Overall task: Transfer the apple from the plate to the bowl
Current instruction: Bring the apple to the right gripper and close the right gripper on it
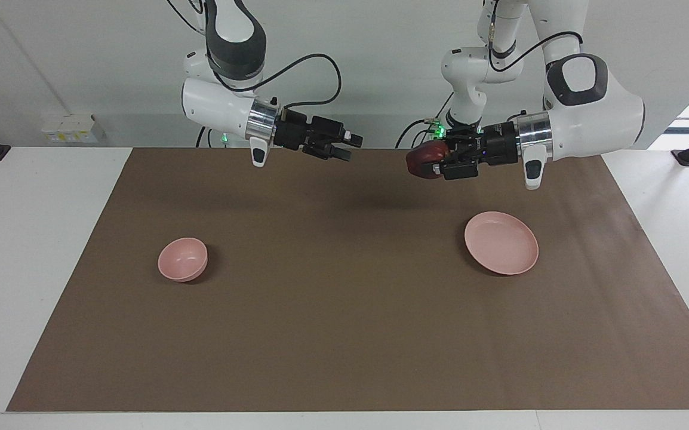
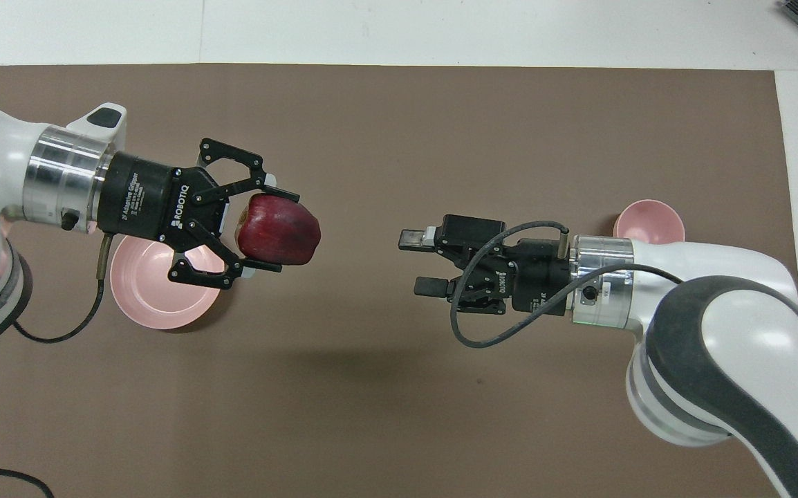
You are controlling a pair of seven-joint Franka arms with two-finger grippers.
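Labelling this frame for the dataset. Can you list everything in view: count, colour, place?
apple: 1, dark red, held in the air by the left gripper, over the mat between the two arms
plate: 1, pale pink, on the mat toward the left arm's end
bowl: 1, pale pink, on the mat toward the right arm's end
mat: 1, brown, covers most of the table
table: 1, white
left gripper: 1, black, fingers shut on the apple
right gripper: 1, black, fingers open, empty, in the air pointing at the apple
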